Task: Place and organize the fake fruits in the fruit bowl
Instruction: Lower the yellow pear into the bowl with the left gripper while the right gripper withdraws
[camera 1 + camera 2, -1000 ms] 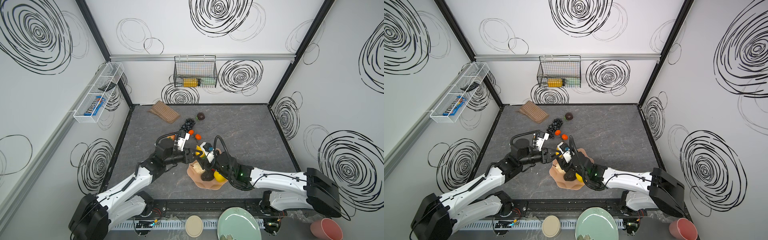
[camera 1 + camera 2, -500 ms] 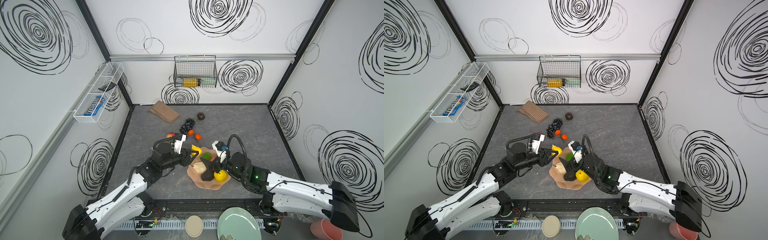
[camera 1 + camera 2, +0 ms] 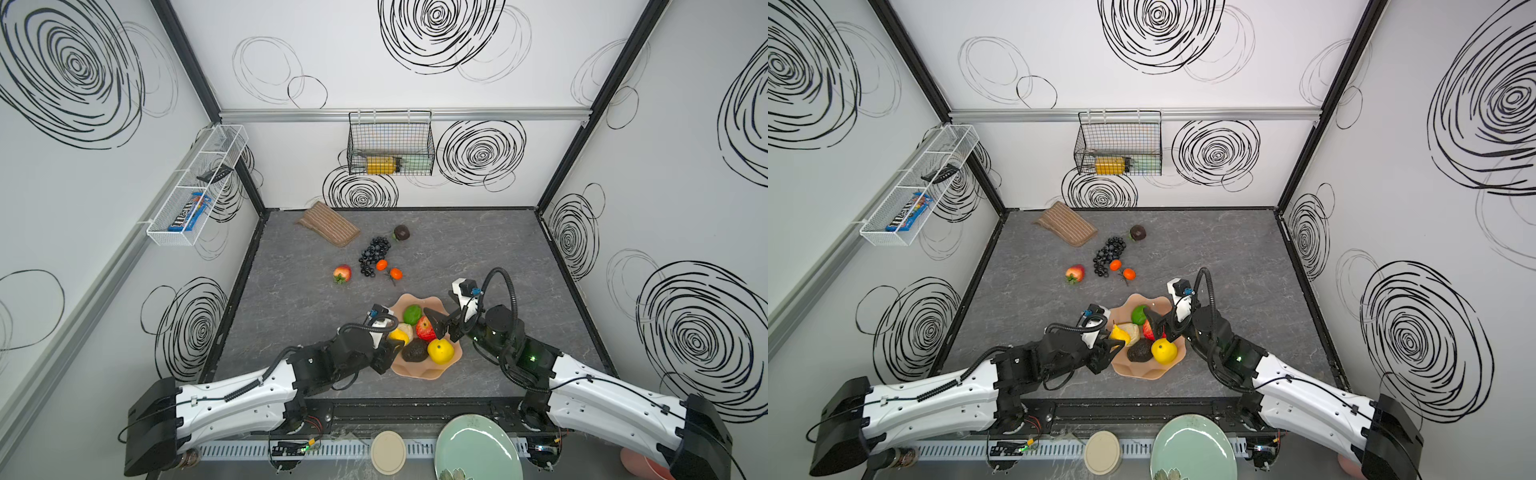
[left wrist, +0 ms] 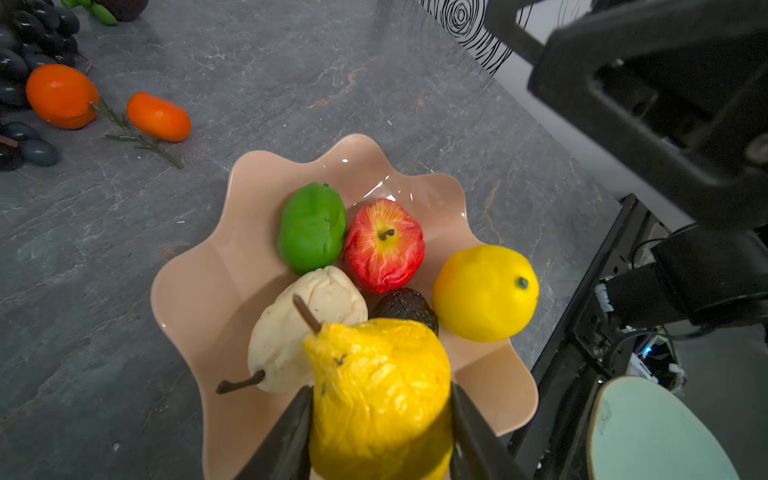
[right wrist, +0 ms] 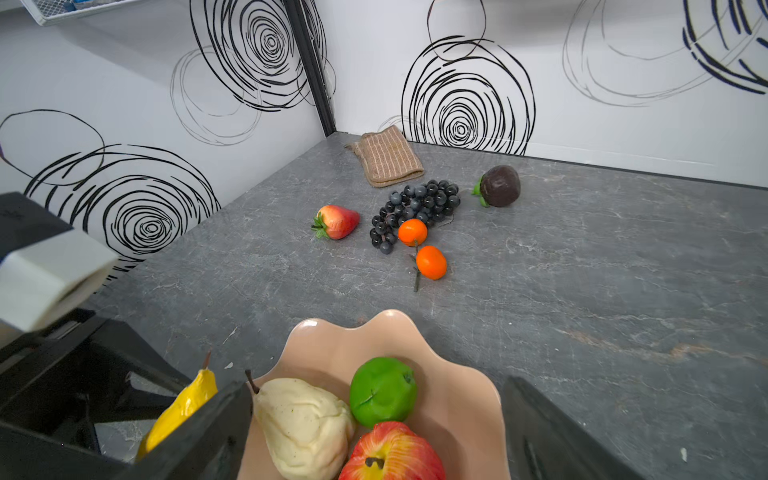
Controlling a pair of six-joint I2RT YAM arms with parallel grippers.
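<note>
Left wrist view: left gripper [image 4: 380,419] clamps wrinkled glossy yellow plastic pear [image 4: 374,374] above wavy peach-pink translucent bowl [image 4: 208,299], near its rim. Right gripper [image 5: 378,388] jaws wide, empty, over bowl. Risk: pear dropped onto pale beige plastic pear [image 4: 307,324] likely rolls over rim.

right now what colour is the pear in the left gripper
Yellow pear, clearest in the left wrist view.
</note>
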